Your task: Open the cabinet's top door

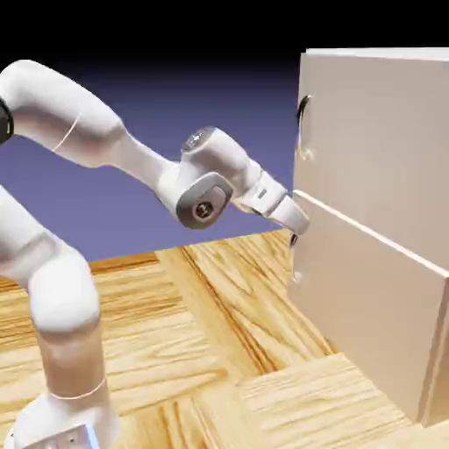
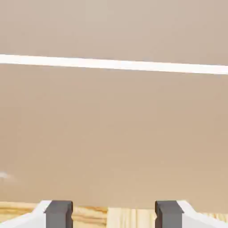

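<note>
Near the left edge of the lower panel (image 1: 368,307), the white hand (image 1: 292,217) is tipping down beside the small handle (image 1: 295,256). Its two fingers (image 2: 59,214) are standing wide apart, with nothing between them. The top door (image 1: 377,140) is sitting above that panel on the cabinet (image 1: 436,351), and its curved handle (image 1: 304,127) is showing higher up, near the door's left edge.

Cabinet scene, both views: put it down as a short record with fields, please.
cabinet: large plain beige box, two front panels
upper panel: taller, dark curved metal handle near its edge
lower panel: shorter, its small handle partly hidden by the arm's end
fingers: open, grey tips apart, nothing between them
arm: white, its end by the lower panel's handle
floor surface: light wood pattern
</note>
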You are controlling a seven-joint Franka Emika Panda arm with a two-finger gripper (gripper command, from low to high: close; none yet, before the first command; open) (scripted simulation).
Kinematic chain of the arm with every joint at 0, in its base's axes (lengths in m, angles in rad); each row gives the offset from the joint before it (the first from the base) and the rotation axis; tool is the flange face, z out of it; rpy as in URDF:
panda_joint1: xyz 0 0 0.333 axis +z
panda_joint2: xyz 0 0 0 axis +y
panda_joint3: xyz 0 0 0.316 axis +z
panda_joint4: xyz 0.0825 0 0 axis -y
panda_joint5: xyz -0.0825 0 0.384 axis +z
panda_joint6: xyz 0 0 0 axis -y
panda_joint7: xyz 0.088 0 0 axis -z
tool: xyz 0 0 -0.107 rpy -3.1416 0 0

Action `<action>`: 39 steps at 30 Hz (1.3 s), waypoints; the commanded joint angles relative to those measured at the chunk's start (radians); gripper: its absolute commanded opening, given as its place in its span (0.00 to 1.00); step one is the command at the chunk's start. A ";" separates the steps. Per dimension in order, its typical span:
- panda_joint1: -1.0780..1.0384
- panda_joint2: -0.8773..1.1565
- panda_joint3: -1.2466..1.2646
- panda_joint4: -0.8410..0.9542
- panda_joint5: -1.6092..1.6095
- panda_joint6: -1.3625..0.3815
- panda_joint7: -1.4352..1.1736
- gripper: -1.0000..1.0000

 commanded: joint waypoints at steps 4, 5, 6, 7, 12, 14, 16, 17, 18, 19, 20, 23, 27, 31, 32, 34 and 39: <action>-0.081 -0.039 0.092 0.054 0.174 0.002 -0.096 0.50; -0.102 -0.049 0.115 0.067 0.218 0.002 -0.120 0.50; -0.122 -0.059 0.138 0.080 0.261 0.003 -0.144 0.50; -0.142 -0.069 0.161 0.094 0.305 0.003 -0.168 0.50; -0.244 -0.118 0.276 0.161 0.522 0.006 -0.288 0.50; -0.285 -0.138 0.322 0.188 0.609 0.007 -0.336 0.50; -0.326 -0.158 0.368 0.215 0.696 0.008 -0.384 0.50; -0.346 -0.168 0.391 0.228 0.740 0.008 -0.408 0.50; -0.366 -0.178 0.414 0.241 0.783 0.009 -0.433 0.50; -0.387 -0.187 0.437 0.255 0.827 0.009 -0.457 0.50; -0.407 -0.197 0.460 0.268 0.870 0.010 -0.481 0.50; -0.468 -0.227 0.529 0.309 1.000 0.011 -0.553 0.50; -0.549 -0.266 0.621 0.362 1.174 0.013 -0.649 0.50; -0.631 -0.306 0.713 0.416 1.348 0.015 -0.745 0.50; -0.651 -0.316 0.735 0.429 1.392 0.015 -0.769 0.50; -0.692 -0.335 0.781 0.456 1.479 0.016 -0.817 0.50; -0.794 -0.385 0.896 0.523 1.696 0.019 -0.937 0.50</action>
